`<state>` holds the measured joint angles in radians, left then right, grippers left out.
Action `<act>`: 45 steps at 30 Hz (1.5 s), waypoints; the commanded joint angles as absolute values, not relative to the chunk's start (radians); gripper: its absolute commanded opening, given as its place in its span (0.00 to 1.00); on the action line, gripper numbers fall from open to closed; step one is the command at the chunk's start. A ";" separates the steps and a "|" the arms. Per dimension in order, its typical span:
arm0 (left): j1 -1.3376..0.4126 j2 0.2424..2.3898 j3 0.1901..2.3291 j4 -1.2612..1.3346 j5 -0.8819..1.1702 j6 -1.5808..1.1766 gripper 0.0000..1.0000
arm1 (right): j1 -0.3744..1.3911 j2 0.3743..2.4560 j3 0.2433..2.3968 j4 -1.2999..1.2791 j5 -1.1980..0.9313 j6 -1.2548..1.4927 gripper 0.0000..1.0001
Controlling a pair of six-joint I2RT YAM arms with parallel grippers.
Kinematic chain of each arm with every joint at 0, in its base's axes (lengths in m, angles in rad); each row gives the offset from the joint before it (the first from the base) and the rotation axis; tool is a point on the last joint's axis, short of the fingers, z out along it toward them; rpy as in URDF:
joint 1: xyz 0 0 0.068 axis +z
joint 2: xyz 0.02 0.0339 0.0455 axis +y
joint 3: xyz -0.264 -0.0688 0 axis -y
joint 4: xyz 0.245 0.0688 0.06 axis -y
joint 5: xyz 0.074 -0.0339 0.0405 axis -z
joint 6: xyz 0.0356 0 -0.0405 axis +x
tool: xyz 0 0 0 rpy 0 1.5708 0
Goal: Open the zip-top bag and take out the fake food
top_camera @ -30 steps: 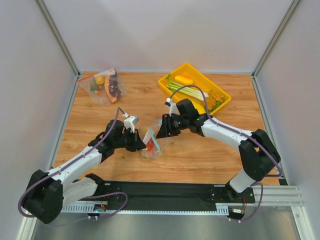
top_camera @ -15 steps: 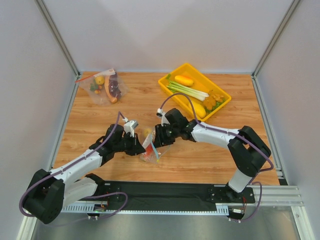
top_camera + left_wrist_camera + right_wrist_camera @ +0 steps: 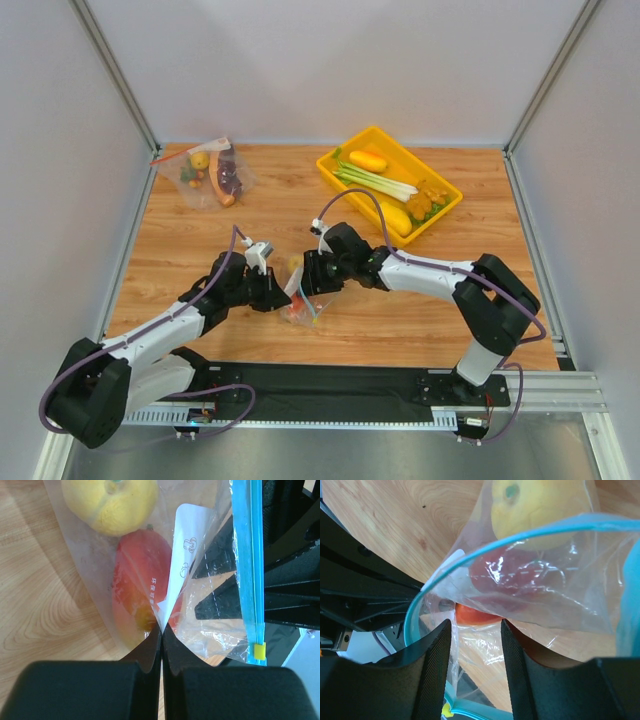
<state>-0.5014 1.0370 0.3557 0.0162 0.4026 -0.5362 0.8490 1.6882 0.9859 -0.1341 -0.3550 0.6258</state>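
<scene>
The zip-top bag (image 3: 300, 296) lies on the table between my two grippers, its light-blue zip strip (image 3: 247, 570) parted. My left gripper (image 3: 162, 626) is shut on a fold of the bag's clear wall; in the top view it (image 3: 281, 291) is at the bag's left side. My right gripper (image 3: 476, 645) is open at the bag's mouth, with loose plastic between its fingers (image 3: 438, 665); in the top view it (image 3: 308, 276) is at the bag's upper right. Inside the bag I see a round yellow piece (image 3: 540, 505) and a red-orange fruit (image 3: 136, 587). Other pieces are hidden.
A yellow tray (image 3: 418, 161) at the back right holds a leek (image 3: 375, 182) and orange and yellow pieces. A second clear bag (image 3: 212, 175) with a red-orange strip lies at the back left. Grey walls close in the sides and back.
My right gripper has moved left and nearer, up to the bag's mouth. My left gripper and the bag have shifted slightly left and toward the front.
</scene>
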 commanded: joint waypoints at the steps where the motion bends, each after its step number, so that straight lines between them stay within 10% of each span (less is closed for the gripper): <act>1: -0.499 1.063 0.333 0.051 0.400 -0.537 0.00 | 0.861 1.706 1.003 -0.057 -0.322 0.653 0.48; 35: -0.503 1.031 0.330 0.054 0.457 -0.499 0.00 | 1.022 1.953 1.315 -0.400 0.073 0.528 0.67; 45: -0.503 1.023 0.348 0.005 0.413 -0.497 0.00 | 1.035 1.905 1.299 -0.446 0.110 0.509 0.31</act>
